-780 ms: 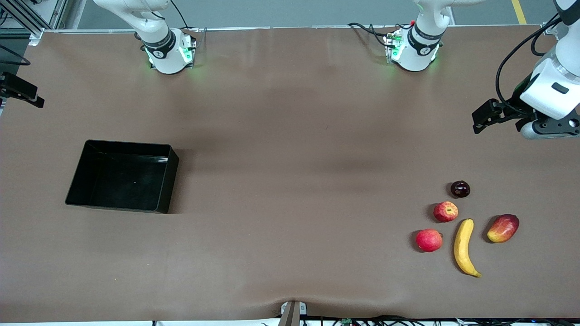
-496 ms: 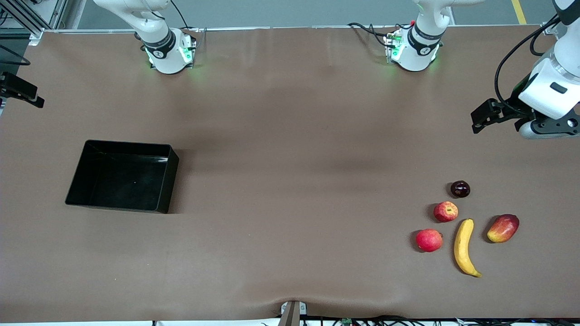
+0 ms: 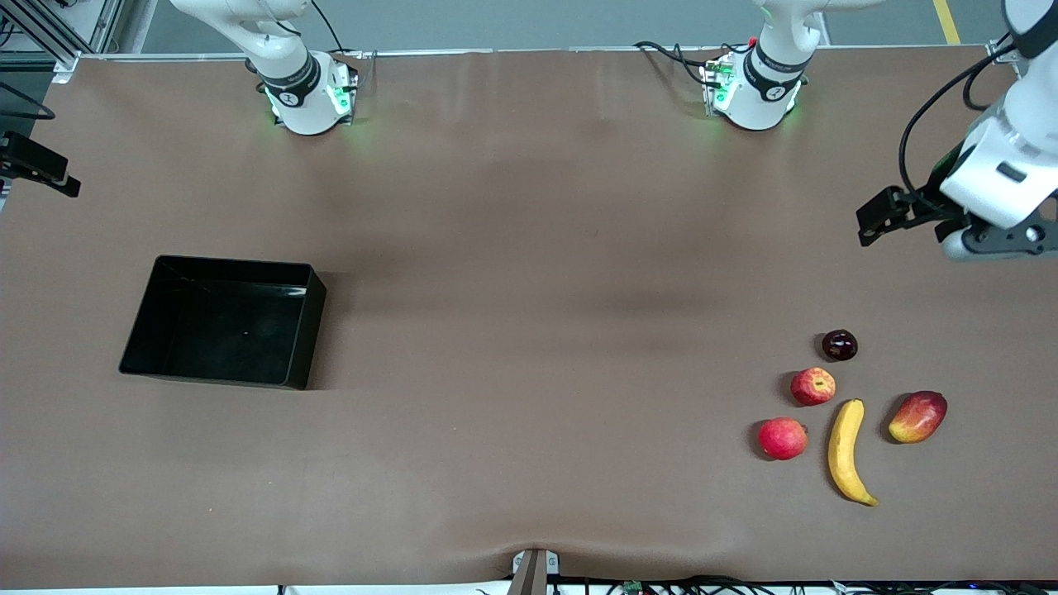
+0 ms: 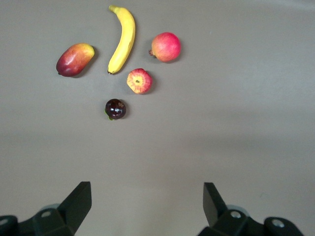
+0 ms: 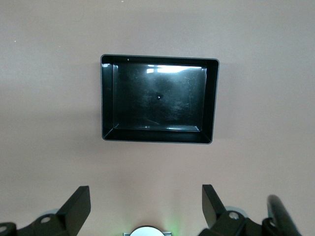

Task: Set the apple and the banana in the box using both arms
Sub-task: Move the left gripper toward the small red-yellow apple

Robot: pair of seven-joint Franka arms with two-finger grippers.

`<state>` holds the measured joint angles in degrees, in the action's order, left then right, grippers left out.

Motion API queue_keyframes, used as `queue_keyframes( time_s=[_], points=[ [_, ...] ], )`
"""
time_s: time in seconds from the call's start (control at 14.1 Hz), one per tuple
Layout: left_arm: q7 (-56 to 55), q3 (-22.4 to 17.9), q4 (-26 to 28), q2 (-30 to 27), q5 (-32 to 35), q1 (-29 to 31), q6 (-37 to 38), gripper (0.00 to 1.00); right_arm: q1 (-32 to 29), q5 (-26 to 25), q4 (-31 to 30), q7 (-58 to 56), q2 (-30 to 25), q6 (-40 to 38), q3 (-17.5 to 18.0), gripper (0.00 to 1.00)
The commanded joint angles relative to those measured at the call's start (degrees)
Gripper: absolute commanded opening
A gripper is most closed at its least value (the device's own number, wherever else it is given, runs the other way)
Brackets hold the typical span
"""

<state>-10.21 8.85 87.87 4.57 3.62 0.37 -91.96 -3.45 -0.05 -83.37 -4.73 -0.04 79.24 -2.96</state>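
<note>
The apple (image 3: 813, 386) lies among several fruits toward the left arm's end of the table. The banana (image 3: 847, 450) lies beside it, nearer to the front camera. The left wrist view also shows the apple (image 4: 140, 81) and the banana (image 4: 123, 38). My left gripper (image 4: 147, 191) is open and empty, high over bare table, apart from the fruits; in the front view it (image 3: 985, 241) shows at the edge. The black box (image 3: 223, 322) stands empty toward the right arm's end. My right gripper (image 5: 146, 194) is open and empty, high above the table, with the box (image 5: 160, 98) below it.
A pinkish-red round fruit (image 3: 782, 438), a red-yellow mango-like fruit (image 3: 917, 416) and a dark plum (image 3: 839, 345) lie around the apple and banana. The two arm bases (image 3: 310, 95) (image 3: 752, 91) stand along the table's edge farthest from the front camera.
My left arm's hand has shifted slightly downward. The fruits and the box have not moved.
</note>
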Motion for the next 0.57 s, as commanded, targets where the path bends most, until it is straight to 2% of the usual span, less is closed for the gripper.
queue_keyframes(
  time_s=[0.0, 0.21, 0.5],
  points=[
    [0.6, 0.5, 1.1, 4.1, 3.6, 0.2, -4.8, 1.0, -1.0, 1.2, 1.0, -0.1, 0.9, -0.1, 0.5, 1.0],
    [0.5, 0.4, 3.0, 9.2, 3.6, 0.8, -13.0, 1.0, -0.9, 1.2, 1.0, -0.1, 1.4, 0.0, 0.5, 1.0],
    [-1.3, 0.3, 2.9, 16.0, 3.4, 0.7, -18.5, 1.0, -1.5, 1.0, 1.1, -0.3, 6.5, 0.1, 0.5, 1.0]
  ],
)
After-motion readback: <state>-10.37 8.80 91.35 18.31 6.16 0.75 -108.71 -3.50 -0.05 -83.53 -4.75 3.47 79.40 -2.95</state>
